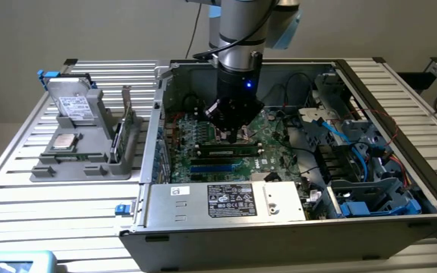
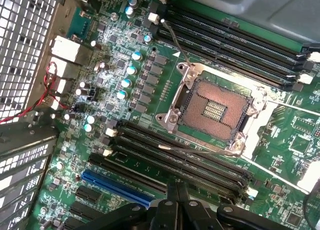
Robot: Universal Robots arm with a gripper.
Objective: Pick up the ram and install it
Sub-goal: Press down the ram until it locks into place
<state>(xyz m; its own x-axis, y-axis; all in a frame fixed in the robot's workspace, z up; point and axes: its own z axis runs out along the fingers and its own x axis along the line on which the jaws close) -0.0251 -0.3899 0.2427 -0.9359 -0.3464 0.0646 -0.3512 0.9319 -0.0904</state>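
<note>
My tool (image 1: 234, 135), clenched with nothing in its fingers, hangs low inside the open computer case (image 1: 400, 219) just above the ram (image 1: 229, 151), which sits seated in a motherboard (image 2: 120, 65) slot beside the empty processor socket (image 2: 212, 110).

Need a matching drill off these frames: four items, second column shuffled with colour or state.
Things:
1. gripper
2. CPU socket
3. long expansion slot
4. thin wires

Colour or state:
A. red
B. blue
C. shut
D. empty, no chip seated

Pairs: 1-C, 2-D, 3-B, 4-A
</note>
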